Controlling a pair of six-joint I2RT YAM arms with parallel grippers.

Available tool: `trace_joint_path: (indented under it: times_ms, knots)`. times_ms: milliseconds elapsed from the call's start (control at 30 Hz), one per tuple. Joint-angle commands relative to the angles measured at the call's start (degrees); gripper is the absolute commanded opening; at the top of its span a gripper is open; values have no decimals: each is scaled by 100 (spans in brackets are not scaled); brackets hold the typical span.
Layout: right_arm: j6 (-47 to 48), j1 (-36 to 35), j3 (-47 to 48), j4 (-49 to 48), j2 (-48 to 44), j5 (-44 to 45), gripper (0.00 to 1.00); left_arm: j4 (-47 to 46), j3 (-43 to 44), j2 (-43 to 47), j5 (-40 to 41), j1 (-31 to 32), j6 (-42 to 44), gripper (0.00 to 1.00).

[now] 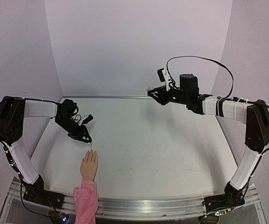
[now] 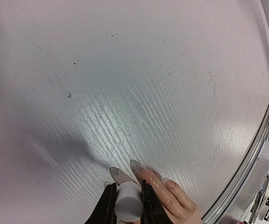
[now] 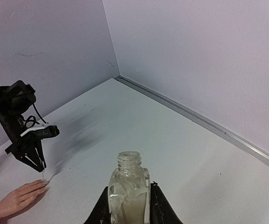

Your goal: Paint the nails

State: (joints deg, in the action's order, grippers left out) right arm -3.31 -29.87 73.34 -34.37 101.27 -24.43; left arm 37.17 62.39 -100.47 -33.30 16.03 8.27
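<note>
Coating unconfirmed: left gripper [image 2: 127,187] clamps white brush cap [image 2: 128,208] at flesh-coloured mannequin-hand nails [image 2: 170,184]; right gripper [image 3: 129,190] grips uncapped clear bottle [image 3: 129,170].

- I count two arms on my rig: the left arm [image 1: 36,109] and the right arm [image 1: 228,107].
- Two pincers, one per arm: the left pincer [image 1: 88,140] [image 2: 128,191] and the right pincer [image 1: 151,91] [image 3: 129,198].
- One mannequin hand [image 1: 89,165] and one pink sleeve [image 1: 86,200].
- Nails [image 2: 171,184]: I make out two for certain from the left wrist; the rest I cannot count.
- One clear bottle [image 3: 129,186], uncapped, and it is the single item in the right pincer.
- One white cap [image 2: 128,207], the single item in the left pincer.
- One bench [image 1: 162,140].
</note>
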Motion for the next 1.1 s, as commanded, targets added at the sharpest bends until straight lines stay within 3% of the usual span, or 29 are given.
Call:
trace_joint_path:
  times_ms: [0,1067]
  knots:
    - [-57,12,118,-404,-178,-130,0,19,88,-41,-99,137,-15,0]
    - [-73,15,57,-430,-197,-133,0,-171,-136,172,220,192,-159,0]
